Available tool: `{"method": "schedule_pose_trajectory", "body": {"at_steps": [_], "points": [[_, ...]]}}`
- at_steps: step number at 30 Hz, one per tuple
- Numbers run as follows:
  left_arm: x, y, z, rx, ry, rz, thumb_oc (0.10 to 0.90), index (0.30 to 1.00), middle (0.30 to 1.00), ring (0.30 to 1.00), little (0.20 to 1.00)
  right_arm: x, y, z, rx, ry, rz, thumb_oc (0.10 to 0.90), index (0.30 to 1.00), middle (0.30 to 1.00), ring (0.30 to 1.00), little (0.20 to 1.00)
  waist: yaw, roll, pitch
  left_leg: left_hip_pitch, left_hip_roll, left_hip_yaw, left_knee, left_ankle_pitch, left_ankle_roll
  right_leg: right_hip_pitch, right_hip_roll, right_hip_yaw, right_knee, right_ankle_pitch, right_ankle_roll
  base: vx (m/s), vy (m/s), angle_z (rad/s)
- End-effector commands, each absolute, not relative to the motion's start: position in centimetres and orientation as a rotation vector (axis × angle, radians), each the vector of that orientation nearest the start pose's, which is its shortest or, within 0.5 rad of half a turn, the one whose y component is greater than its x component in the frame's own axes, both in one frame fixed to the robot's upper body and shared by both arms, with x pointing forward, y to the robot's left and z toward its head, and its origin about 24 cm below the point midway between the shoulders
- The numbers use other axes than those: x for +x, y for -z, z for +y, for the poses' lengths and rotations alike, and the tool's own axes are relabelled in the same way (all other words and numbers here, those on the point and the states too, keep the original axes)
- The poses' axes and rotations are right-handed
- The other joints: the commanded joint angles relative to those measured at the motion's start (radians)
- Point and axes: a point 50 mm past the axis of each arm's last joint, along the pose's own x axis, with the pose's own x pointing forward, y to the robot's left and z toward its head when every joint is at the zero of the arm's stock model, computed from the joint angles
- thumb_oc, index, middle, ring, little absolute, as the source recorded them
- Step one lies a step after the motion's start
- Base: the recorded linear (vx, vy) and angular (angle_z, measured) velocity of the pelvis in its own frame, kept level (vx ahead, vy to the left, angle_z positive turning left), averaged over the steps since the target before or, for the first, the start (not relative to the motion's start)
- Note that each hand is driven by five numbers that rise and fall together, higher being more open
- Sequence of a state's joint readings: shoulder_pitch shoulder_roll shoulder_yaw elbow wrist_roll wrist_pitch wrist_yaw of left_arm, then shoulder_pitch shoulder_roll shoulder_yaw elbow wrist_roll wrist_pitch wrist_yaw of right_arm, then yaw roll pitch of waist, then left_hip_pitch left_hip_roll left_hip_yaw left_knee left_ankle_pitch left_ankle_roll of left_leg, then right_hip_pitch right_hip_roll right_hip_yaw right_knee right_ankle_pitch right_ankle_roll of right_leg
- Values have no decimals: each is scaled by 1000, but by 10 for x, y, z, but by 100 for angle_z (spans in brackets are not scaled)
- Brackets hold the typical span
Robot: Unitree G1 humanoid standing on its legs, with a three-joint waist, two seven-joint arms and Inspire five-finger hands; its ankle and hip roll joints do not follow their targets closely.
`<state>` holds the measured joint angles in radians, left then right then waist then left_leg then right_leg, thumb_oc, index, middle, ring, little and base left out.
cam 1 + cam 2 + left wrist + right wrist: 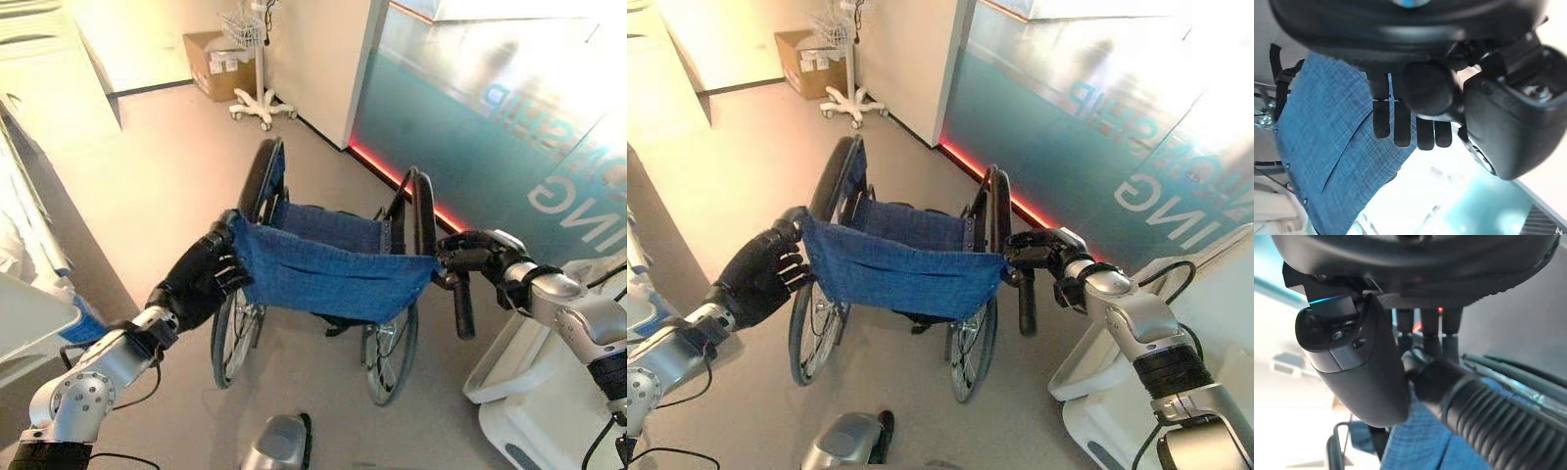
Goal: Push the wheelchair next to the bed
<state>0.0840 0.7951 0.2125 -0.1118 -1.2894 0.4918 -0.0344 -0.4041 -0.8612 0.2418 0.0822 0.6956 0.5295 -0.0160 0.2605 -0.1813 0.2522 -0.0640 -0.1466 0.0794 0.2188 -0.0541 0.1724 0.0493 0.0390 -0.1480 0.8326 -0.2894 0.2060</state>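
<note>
The wheelchair [323,264] stands in the middle of the floor with its blue cloth backrest [896,269] facing me. At the backrest's left edge my left hand [208,279] is curled round the left push handle [1427,88], whose round end shows in front of its fingers [1400,129]. At the right edge my right hand [482,258] grips the bar of the right push handle, and the ribbed black grip [462,305] hangs down below it. The same grip [1488,428] runs past the right thumb [1356,367]. A white bed edge [24,313] lies at the far left.
A teal glass wall [490,127] with a red floor strip runs along the right, close to the right wheel. A cardboard box [217,61] and a white wheeled stand [257,98] are at the back. A white machine base [519,387] sits at lower right.
</note>
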Motion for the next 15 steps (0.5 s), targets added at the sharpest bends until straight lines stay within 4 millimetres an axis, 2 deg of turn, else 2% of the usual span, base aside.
{"method": "schedule_pose_trajectory", "body": {"at_steps": [1, 2, 4, 5, 6, 7, 8, 10, 11, 15], "points": [[248, -199, 282, -471, 321, -182, 400, 300, 300, 300, 300, 311, -173, -201, -212, -413, 51, 400, 300, 300, 300, 300, -3, 58, -132, -107, -24, -18, 17, 37, -102, 21, -21, -41, -294, 318, -38, 356, -180, 32], [247, -203, 283, -470, 328, -197, 400, 300, 300, 300, 300, 311, -174, -205, -220, -401, 48, 400, 300, 300, 300, 300, -9, 75, -123, -111, -12, -48, 55, 30, -117, 1, -50, -39, -408, 249, -78, 309, -218, 43], [249, -208, 280, -473, 347, -209, 400, 300, 300, 300, 300, 312, -177, -206, -226, -381, 43, 400, 300, 300, 300, 300, -23, 89, -99, -96, -5, -106, 115, -2, -135, -21, -105, -31, -543, 231, -94, 346, -340, 84], [252, -213, 274, -463, 359, -220, 400, 300, 300, 300, 300, 315, -183, -202, -224, -372, 25, 400, 300, 300, 300, 300, -33, 94, -73, -48, 18, -146, 135, -71, -151, -76, -194, -7, -631, 294, -74, 331, -364, 77], [252, -214, 274, -463, 358, -222, 400, 300, 300, 300, 300, 316, -184, -201, -224, -372, 24, 400, 300, 300, 300, 300, -34, 97, -68, -42, 21, -149, 140, -82, -151, -71, -197, -7, -638, 298, -72, 373, -448, 39], [253, -216, 272, -454, 359, -225, 400, 300, 300, 300, 300, 317, -189, -198, -222, -376, 13, 400, 300, 300, 300, 300, -36, 90, -56, -22, 32, -161, 153, -123, -157, -96, -237, 12, -672, 346, -54, 267, -355, 40], [252, -219, 270, -442, 356, -229, 400, 300, 300, 300, 300, 317, -194, -194, -213, -382, 1, 400, 300, 300, 300, 300, -37, 84, -43, -1, 55, -173, 161, -155, -164, -117, -254, 27, -671, 375, -38, 328, -462, 55], [251, -222, 269, -430, 355, -232, 400, 300, 300, 300, 300, 317, -202, -189, -208, -391, -8, 400, 300, 300, 300, 300, -37, 75, -33, 16, 89, -183, 172, -173, -175, -124, -252, 32, -666, 367, -23, 294, -414, 55], [251, -222, 269, -433, 350, -229, 400, 300, 300, 300, 300, 318, -210, -185, -199, -410, -10, 400, 300, 300, 300, 300, -33, 64, -37, 19, 127, -190, 188, -162, -188, -106, -231, 16, -676, 332, -18, 338, -450, 52], [246, -212, 270, -446, 343, -205, 400, 300, 300, 300, 300, 318, -214, -182, -200, -431, 8, 400, 300, 300, 300, 300, -23, 35, -54, -2, 184, -185, 271, -90, -210, -78, -172, -18, -680, 288, -64, 329, -448, 62]]}}
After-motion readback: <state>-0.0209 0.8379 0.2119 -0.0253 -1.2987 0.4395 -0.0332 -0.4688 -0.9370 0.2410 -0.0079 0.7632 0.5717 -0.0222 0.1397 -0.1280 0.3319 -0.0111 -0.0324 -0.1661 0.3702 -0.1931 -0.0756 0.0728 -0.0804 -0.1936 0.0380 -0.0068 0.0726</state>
